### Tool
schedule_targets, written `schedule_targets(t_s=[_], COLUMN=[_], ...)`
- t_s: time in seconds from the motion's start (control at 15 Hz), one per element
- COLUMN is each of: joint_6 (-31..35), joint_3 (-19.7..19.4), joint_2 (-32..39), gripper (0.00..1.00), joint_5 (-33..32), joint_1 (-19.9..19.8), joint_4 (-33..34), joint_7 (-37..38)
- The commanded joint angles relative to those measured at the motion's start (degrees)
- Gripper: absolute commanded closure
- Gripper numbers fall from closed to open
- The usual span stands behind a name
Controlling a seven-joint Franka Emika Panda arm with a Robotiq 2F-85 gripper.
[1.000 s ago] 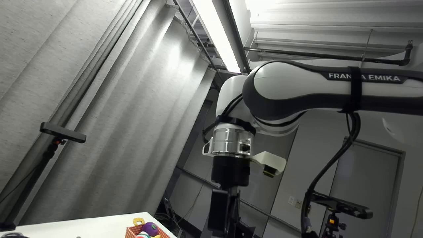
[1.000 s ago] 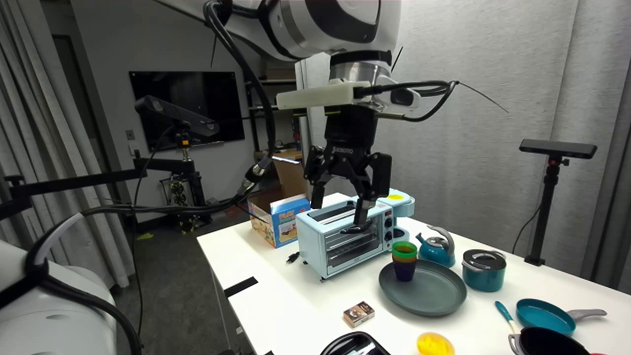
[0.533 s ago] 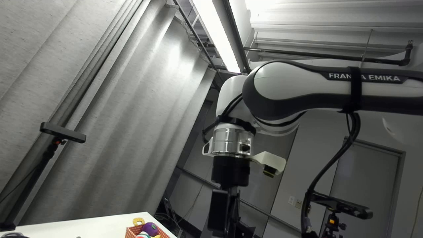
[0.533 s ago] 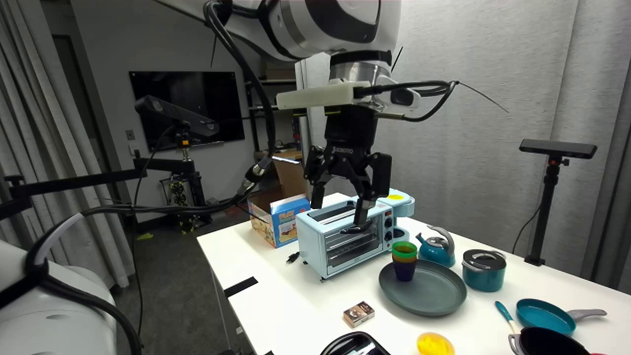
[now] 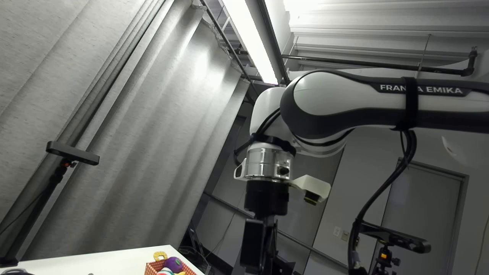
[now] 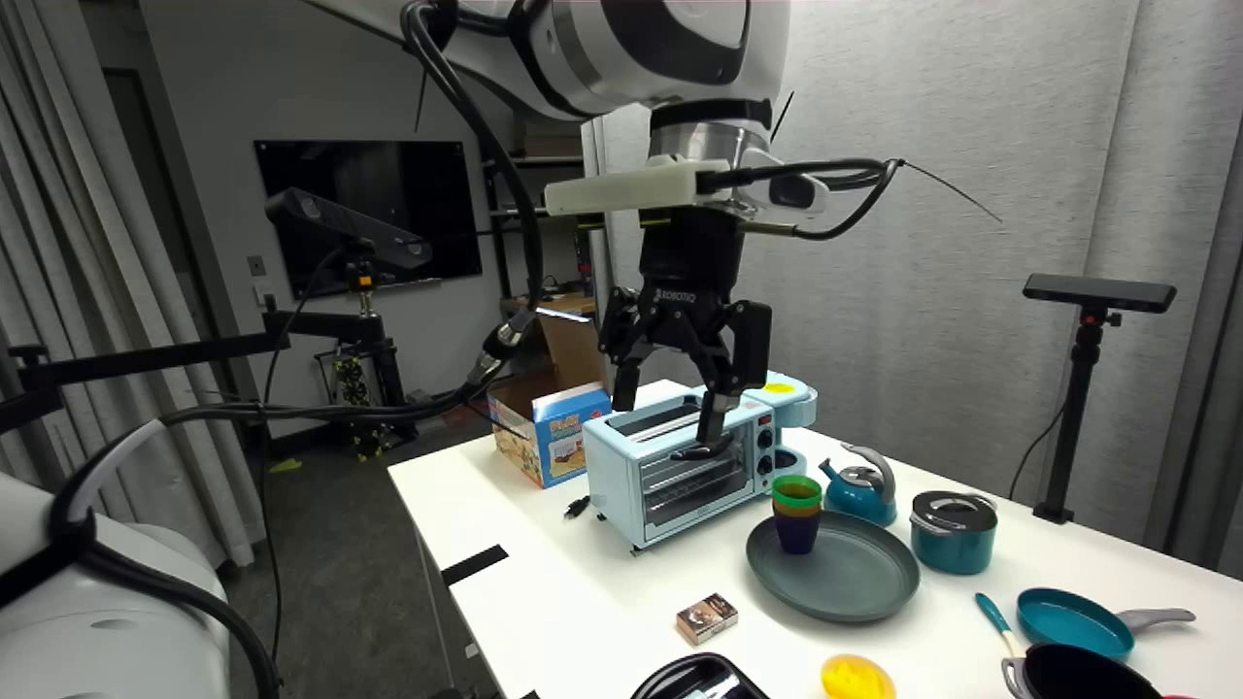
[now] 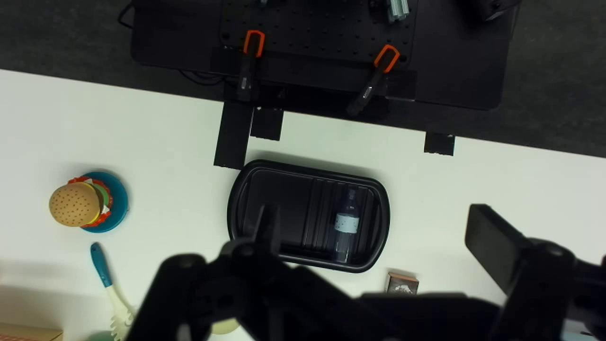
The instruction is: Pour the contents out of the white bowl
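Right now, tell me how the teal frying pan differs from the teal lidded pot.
The frying pan is shallow; the lidded pot is deep. The frying pan is open; the lidded pot is covered. The frying pan has one long grey handle; the lidded pot shows a short side loop instead. Both are teal and sit on the white table.

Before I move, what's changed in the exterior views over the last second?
Nothing visibly moved; nothing was taken hold of or let go. The gripper stays open in the same pose, and the stacked cups, gray plate and toaster oven stayed put. The wrist view has no earlier picture to compare.
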Motion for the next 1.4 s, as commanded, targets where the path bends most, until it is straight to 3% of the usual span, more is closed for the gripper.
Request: schedule_targets(t_s=[0.0,0.47,0.93,1.33], joint_6=[-0.11,4.24,16.46,26.06], joint_3=[0.1,-0.19,0.27,1.64], joint_2=[0.04,4.4,11.62,22.06], gripper=[0.0,0.0,0.0,0.0], joint_5=[0.03,-1.85,-0.62,-1.16], joint_1=[-0.11,-1.29,-0.97,-0.31], joint_4=[0.11,1.49,1.5,4.84], joint_7=[-0.02,1.65,3.5,4.58])
